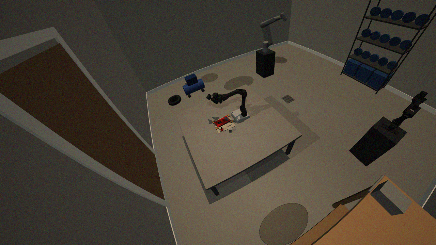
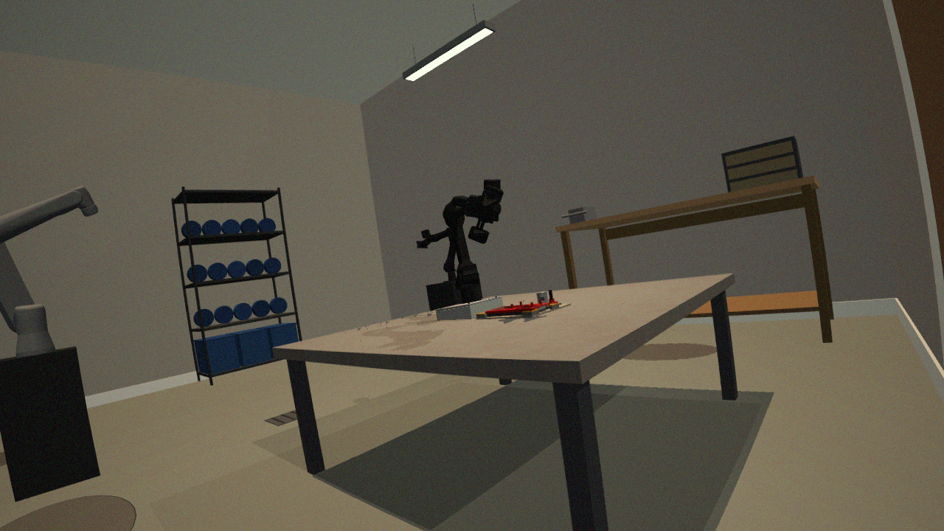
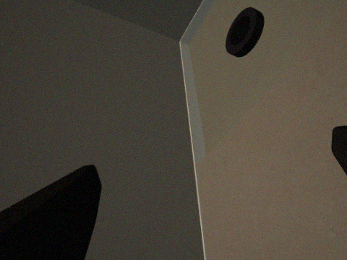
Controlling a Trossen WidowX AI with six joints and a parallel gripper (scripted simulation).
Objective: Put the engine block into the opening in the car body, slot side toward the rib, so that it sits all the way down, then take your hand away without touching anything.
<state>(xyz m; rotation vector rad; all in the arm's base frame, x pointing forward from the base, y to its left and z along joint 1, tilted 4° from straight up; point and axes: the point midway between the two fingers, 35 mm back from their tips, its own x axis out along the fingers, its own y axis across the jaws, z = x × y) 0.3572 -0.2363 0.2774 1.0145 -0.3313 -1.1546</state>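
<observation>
The red car body [image 1: 218, 124] [image 2: 511, 310] lies on the table, with dark openings in its top. A small grey piece [image 1: 230, 130] [image 2: 541, 296] stands beside the pale board, apart from the car body; it may be the engine block, but it is too small to be sure. The slot, the rib and whether anything sits in the opening cannot be made out. My gripper [image 3: 215, 158] is open and empty, its fingers wide apart. It is raised well above the table, away from the car body, and points off toward the wall and floor.
The pale board [image 1: 230, 125] lies beside the car body and bears a small red and black piece [image 1: 221, 129]. My arm's white base [image 1: 240, 117] [image 2: 470, 309] is close by on the table [image 1: 244, 152] [image 2: 422, 343]. A tyre [image 1: 174, 100] [image 3: 243, 32] lies on the floor beyond.
</observation>
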